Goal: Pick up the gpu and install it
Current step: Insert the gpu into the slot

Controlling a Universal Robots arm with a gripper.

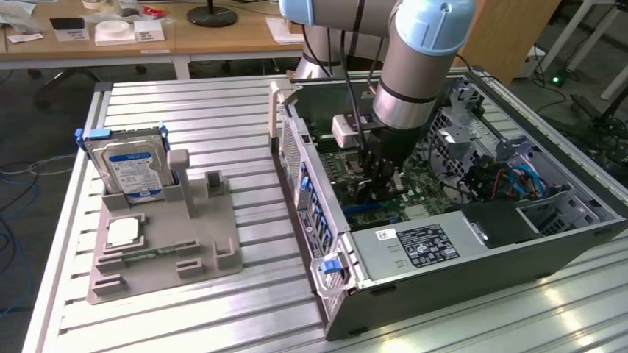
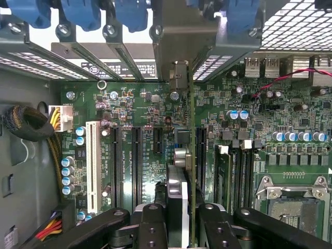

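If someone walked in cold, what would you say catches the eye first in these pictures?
The robot arm plunging into the open computer case at the exterior view's right. In the wrist view its gripper holds the gpu edge-on over the green motherboard. On the exterior view's left, a blue-labelled hard drive stands in a grey rack.

Pincer clamped, arm downward

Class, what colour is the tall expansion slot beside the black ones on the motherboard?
White slot, clearest in the wrist view.
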